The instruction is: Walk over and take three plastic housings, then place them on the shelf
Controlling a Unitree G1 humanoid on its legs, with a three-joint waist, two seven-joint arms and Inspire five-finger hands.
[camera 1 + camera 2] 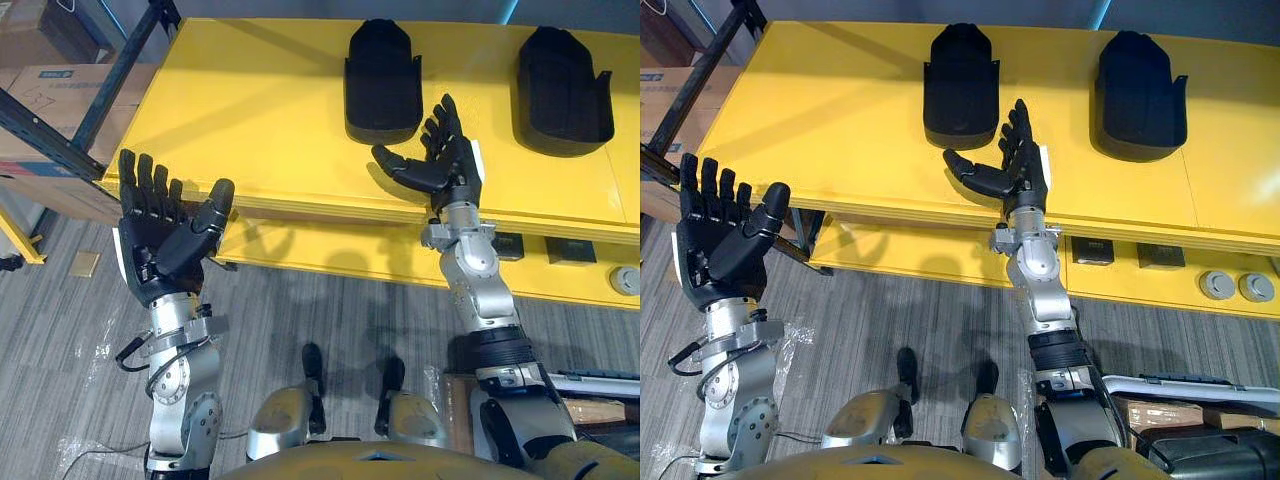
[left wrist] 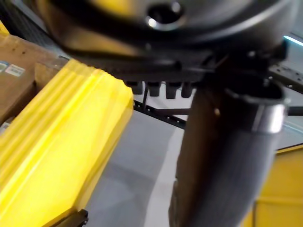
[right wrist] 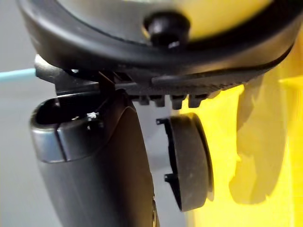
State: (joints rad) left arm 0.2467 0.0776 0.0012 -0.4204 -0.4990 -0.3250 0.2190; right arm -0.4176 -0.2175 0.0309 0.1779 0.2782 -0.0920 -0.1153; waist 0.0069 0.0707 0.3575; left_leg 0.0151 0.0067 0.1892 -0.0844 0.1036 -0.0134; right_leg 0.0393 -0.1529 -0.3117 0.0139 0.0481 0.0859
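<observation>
Spreading its fingers (image 1: 441,122), right hand (image 1: 452,172) hangs before a housing (image 1: 382,85) on yellow table (image 1: 250,110); left hand (image 1: 158,238) likewise by cardboard box (image 1: 45,90)

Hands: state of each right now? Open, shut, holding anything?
Left hand: open, holding nothing.
Right hand: open, holding nothing, over the table.
</observation>
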